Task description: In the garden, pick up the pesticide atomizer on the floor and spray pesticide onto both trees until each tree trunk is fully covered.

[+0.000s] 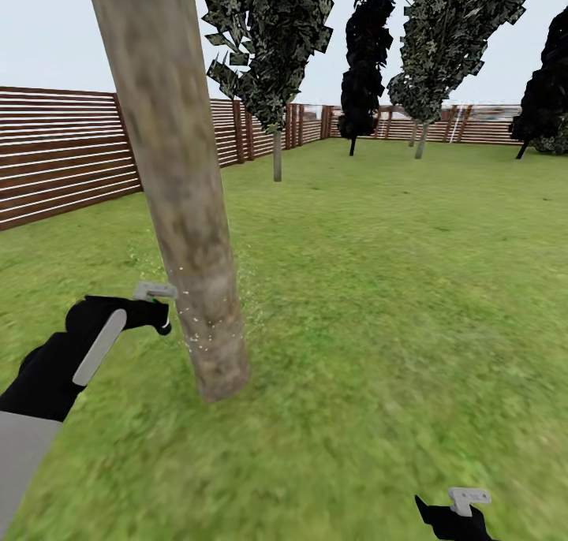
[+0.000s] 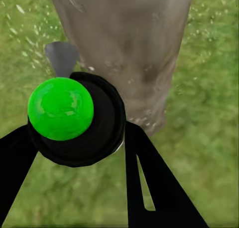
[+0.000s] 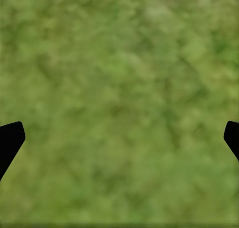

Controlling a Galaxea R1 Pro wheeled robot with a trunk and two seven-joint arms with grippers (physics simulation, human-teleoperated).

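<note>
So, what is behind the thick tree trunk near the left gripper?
Behind the tree trunk lie grass and the wooden fence. The trunk hides a strip of both from the head view.

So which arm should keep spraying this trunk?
Left. The left gripper holds the pesticide atomizer aimed at the tree trunk, with whitish pesticide specks on the bark. The right gripper is low over grass, fingers spread and empty.

The head camera looked down across the lawn (image 1: 379,289); the left wrist camera faced the same tree trunk (image 1: 185,210) closely.
</note>
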